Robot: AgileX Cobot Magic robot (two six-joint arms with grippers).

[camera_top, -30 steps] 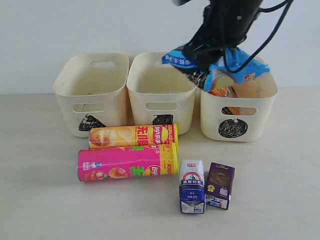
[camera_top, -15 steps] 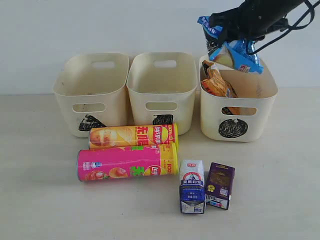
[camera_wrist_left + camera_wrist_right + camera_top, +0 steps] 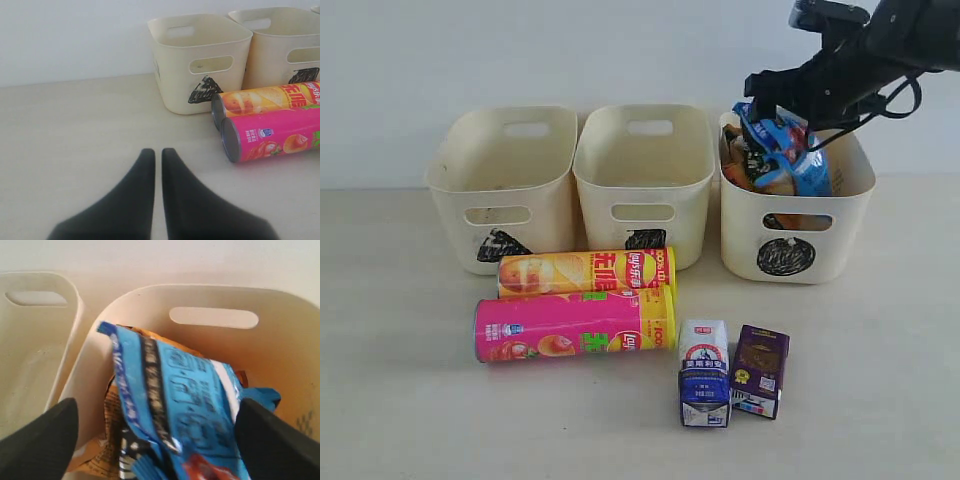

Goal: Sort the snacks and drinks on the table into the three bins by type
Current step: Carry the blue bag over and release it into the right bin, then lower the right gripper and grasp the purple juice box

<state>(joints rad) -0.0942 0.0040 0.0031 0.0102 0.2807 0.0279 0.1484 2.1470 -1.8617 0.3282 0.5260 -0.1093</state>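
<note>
My left gripper [image 3: 156, 155] is held well above the bare table [image 3: 400, 400], its fingers pressed together and holding nothing. At the front, the white and blue carton [image 3: 704, 386] and the dark purple carton [image 3: 760, 370] stand side by side. Behind them the pink can [image 3: 575, 327] lies on its side, with the yellow-orange can [image 3: 586, 272] against its far side. Next comes the row of bins: the triangle bin [image 3: 455, 205], the square bin [image 3: 595, 215] and the circle bin [image 3: 840, 235]. The blue bag [image 3: 790, 150] sits in the circle bin on the orange bag [image 3: 745, 170], sticking up past the rim. My right gripper [image 3: 157, 405] hangs above that bin, its jaws spread wide on either side of the blue bag.
</note>
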